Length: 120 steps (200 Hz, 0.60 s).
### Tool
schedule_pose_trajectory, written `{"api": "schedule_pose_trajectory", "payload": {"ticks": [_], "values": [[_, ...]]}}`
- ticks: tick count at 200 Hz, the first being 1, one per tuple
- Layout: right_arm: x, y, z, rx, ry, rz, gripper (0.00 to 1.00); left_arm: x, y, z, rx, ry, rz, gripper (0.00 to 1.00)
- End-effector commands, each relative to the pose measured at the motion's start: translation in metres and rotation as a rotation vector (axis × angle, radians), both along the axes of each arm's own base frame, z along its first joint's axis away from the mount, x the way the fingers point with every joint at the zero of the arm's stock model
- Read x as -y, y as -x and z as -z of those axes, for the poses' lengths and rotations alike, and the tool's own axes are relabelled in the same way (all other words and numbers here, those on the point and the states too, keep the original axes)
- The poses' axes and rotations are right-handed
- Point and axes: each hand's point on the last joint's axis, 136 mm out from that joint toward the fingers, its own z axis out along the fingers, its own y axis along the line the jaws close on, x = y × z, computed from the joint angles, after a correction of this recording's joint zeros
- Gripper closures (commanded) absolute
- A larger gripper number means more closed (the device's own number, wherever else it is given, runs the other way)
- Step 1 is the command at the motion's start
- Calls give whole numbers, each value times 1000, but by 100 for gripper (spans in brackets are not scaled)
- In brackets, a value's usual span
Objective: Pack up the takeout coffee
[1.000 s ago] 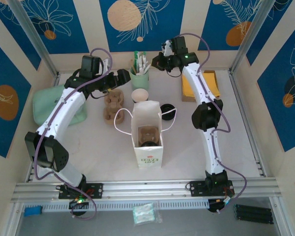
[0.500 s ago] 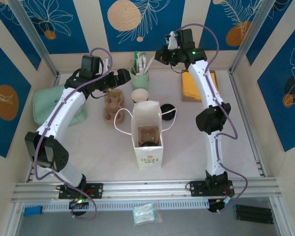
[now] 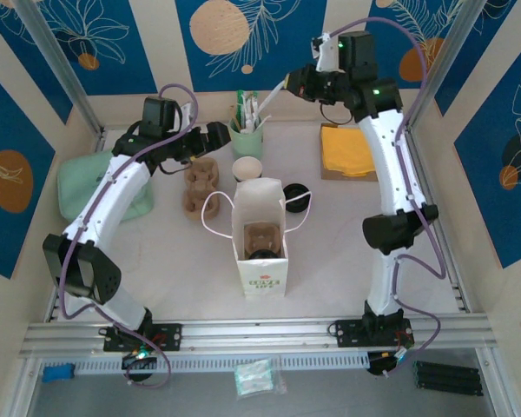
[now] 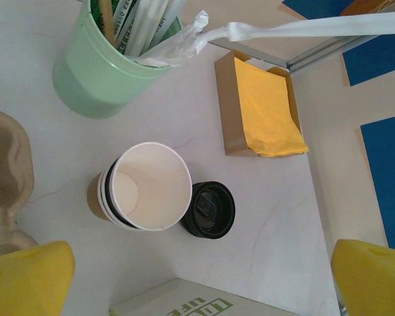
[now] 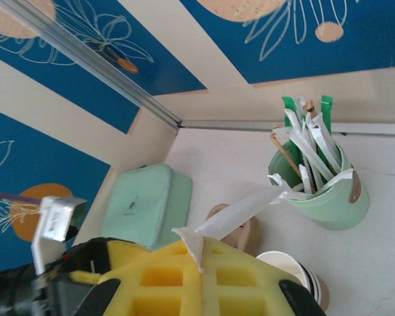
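At the back of the worktop (image 3: 182, 252) the right gripper (image 3: 292, 84) is closed on a white wrapped stick (image 5: 240, 207) whose far end reaches the green cup (image 3: 247, 139). It is probably an extra for the paper bag (image 3: 263, 280), where the takeout coffee (image 3: 262, 253) seems to stand. The left gripper (image 3: 215, 139) hangs wide open, holding nothing.

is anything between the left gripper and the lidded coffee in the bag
The stack of lidless cups stands roughly between the left gripper and the bag, whose walls surround the coffee. The bag's top is open, so from above nothing visible blocks it.
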Motion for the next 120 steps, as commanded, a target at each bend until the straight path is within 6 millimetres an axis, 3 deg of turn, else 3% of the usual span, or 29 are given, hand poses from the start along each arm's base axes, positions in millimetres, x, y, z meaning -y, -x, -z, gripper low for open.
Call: {"api": "schedule_pose_trajectory", "payload": {"ticks": [1, 36, 70, 120], "values": [[6, 35, -28, 48, 6, -18, 100, -9, 11, -36, 79, 3, 4, 1], [10, 90, -56, 88, 1, -55, 100, -13, 30, -49, 101, 12, 8, 1], [11, 150, -69, 93, -13, -104, 100, -19, 57, -58, 109, 17, 9, 1], [3, 225, -55, 21, 11, -200, 100, -17, 99, -63, 114, 37, 26, 0]]}}
